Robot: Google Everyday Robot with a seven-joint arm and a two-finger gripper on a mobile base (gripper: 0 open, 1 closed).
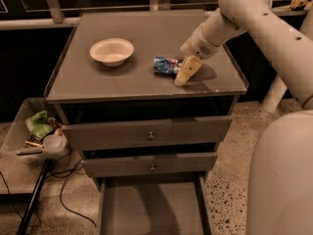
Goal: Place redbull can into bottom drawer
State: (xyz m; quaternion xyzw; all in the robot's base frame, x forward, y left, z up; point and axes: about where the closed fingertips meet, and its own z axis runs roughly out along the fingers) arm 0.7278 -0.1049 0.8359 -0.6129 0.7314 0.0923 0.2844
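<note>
Grasping step: the tan gripper point(186, 71) touches the slim blue-and-silver redbull can point(165, 65) on the grey desk point(122, 84); its grip cannot be told; next comes a secure lift

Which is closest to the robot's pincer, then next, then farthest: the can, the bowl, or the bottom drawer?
The pincer is at the right of the cabinet top.
1. Redbull can, right beside it.
2. White bowl, farther left on top.
3. Bottom drawer, open down below.
</note>
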